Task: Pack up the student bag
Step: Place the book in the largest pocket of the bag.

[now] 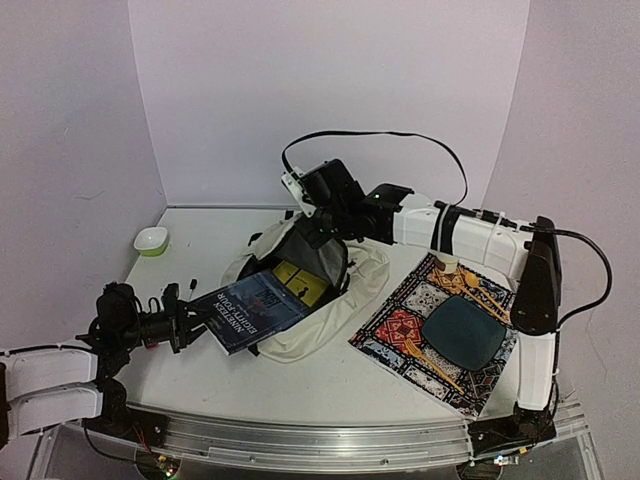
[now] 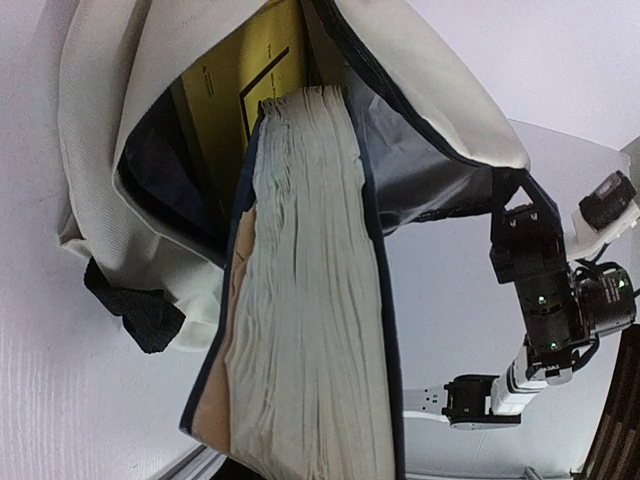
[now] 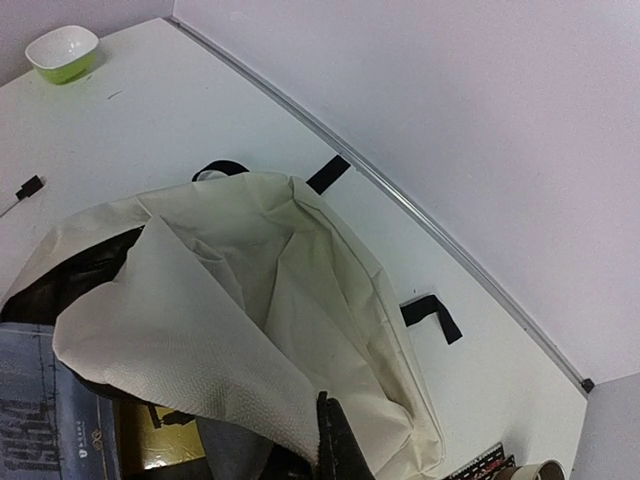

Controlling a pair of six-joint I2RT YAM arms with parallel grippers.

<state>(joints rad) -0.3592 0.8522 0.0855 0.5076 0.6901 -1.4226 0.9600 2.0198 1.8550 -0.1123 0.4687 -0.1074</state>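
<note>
Mid-counter, the soft cream fabric bag [image 1: 322, 325], black-zipped and grey-lined, gapes with its rim pinched by the right hand [image 1: 321, 233], while the left hand [image 1: 193, 318] clamps a thick navy book [image 1: 250, 311].

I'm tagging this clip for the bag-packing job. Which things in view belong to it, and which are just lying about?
Belong:
student bag, its mouth held up by the right gripper
blue book in the left gripper, at the opening
yellow book inside

Lying about:
green bowl
patterned placemat with dark plate, cup and gold cutlery
</note>
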